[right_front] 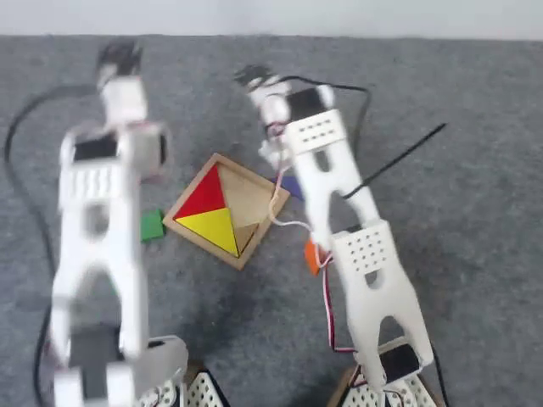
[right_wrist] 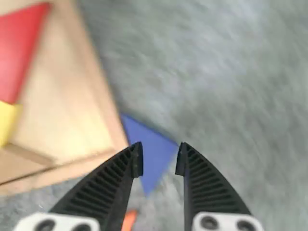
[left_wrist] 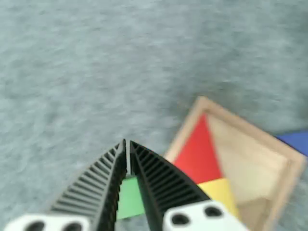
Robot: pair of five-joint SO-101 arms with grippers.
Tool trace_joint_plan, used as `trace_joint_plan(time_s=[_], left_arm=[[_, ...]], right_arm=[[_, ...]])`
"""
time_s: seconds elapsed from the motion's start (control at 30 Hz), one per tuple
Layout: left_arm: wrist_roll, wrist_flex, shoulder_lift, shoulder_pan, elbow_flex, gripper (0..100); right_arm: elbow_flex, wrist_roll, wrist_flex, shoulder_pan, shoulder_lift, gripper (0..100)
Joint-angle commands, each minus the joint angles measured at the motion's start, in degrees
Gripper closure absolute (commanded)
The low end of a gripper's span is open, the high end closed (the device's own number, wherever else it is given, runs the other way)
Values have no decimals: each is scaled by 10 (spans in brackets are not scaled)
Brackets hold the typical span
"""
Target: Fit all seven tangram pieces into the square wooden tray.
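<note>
The square wooden tray (right_front: 249,197) sits mid-table like a diamond, holding a red triangle (right_front: 204,196) and a yellow triangle (right_front: 214,226). A green piece (right_front: 151,225) lies on the carpet by its left corner, a blue piece (right_front: 292,186) by its right corner, and an orange piece (right_front: 312,255) further forward. My right gripper (right_wrist: 159,151) is open above the blue piece (right_wrist: 153,144), just outside the tray's wall (right_wrist: 98,91). My left gripper (left_wrist: 127,147) is shut on nothing, over carpet, with the green piece (left_wrist: 130,198) under its fingers and the tray (left_wrist: 250,159) beside it.
Grey carpet covers the table. Black cables (right_front: 399,157) trail behind the right arm and another (right_front: 21,136) curves along the far left. Both arm bases (right_front: 195,390) stand at the front edge. Open carpet lies behind the tray.
</note>
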Motion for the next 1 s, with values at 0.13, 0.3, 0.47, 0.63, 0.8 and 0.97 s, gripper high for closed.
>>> trace_joint_plan(time_s=[0.13, 0.3, 0.47, 0.63, 0.8, 0.97], left_arm=[[8, -274, -406, -108, 453, 987], [6, -316, -557, -128, 584, 987], [5, -310, -670, -128, 643, 987], [4, -255, -747, -129, 656, 987], [-5, -226, -801, -129, 676, 987], [-25, -221, -843, -127, 697, 987]], right_arm=[[-5, 75, -86, -74, 38, 815], [-5, 74, -140, -77, 58, 777], [-4, 74, -141, -76, 74, 827], [-1, 74, -138, -71, 91, 909], [-5, 72, -105, -67, 87, 981], [-5, -42, -49, -65, 60, 991]])
